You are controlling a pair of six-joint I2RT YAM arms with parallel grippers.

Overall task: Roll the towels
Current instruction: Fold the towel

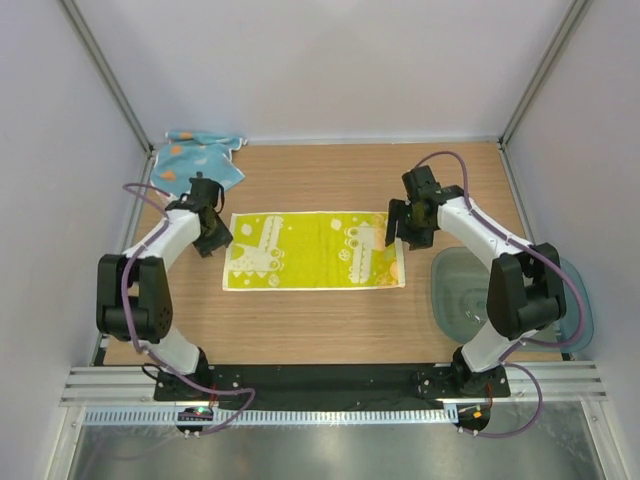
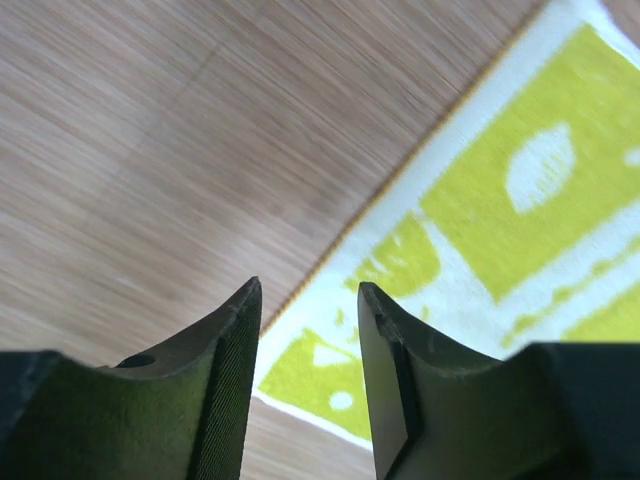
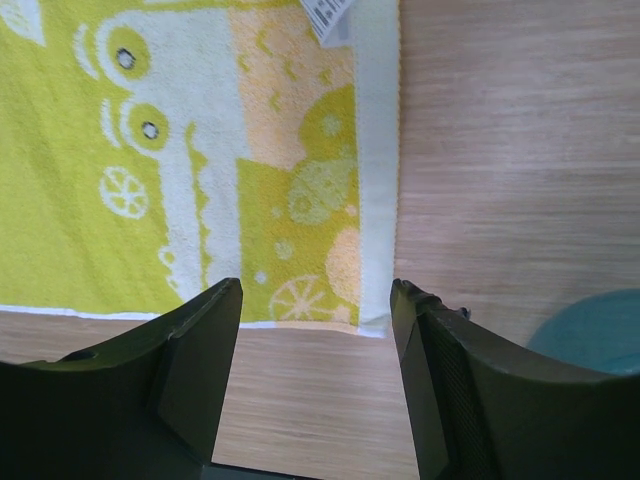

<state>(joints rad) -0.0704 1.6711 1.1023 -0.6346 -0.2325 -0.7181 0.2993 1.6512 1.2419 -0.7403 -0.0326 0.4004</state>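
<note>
The yellow towel [image 1: 312, 250] with pale cartoon print lies flat and spread out in the middle of the table. The light blue towel [image 1: 196, 158] with coloured spots lies crumpled at the back left corner. My left gripper [image 1: 212, 238] is open and empty just above the yellow towel's near left corner [image 2: 330, 370]. My right gripper [image 1: 400, 232] is open and empty above the towel's near right corner [image 3: 370, 320]. The towel's white label [image 3: 330, 18] shows at its right edge in the right wrist view.
A clear bluish plastic tub [image 1: 462, 290] stands at the right edge of the table, next to my right arm; its rim shows in the right wrist view [image 3: 590, 335]. White walls enclose the table on three sides.
</note>
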